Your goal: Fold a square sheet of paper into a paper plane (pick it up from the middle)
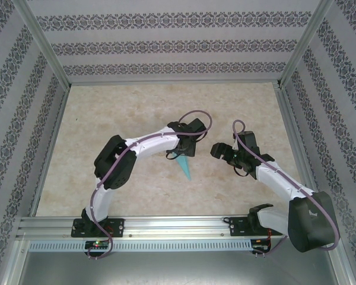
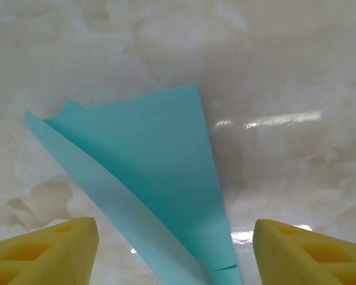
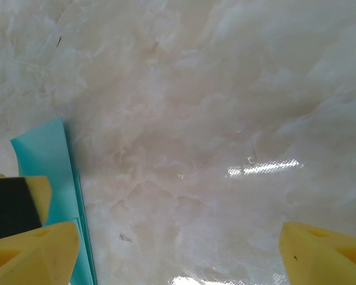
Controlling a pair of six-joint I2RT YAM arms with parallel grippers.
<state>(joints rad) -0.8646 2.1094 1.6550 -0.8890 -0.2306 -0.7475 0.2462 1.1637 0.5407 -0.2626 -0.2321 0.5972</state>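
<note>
top view: both arms reach in toward the middle of the table (image 1: 107, 119). the left gripper (image 1: 179, 153) sits over the paper plane (image 1: 184, 168). the turquoise paper pokes out from under it toward the near side and tapers to a point. the right gripper (image 1: 218, 151) is just right of the plane, apart from the paper. the jaw gaps are too small to read from up here.

left wrist view: the left gripper (image 2: 175, 233) is released, yellow fingers (image 2: 47, 252) spread wide. the paper plane (image 2: 160, 172) lies on the table (image 2: 296, 71) between them, a long turquoise triangle with its wide end away from the fingers, narrowing toward them. a lighter strip of an under layer shows along one long edge. neither finger touches the paper.

right wrist view: the right gripper (image 3: 178, 234) is also released, fingers (image 3: 326, 252) far apart, with bare table (image 3: 213, 119) between them. the paper plane (image 3: 44, 157) sits at the edge of the view, partly hidden behind one finger. can't tell whether it touches that finger.
</note>
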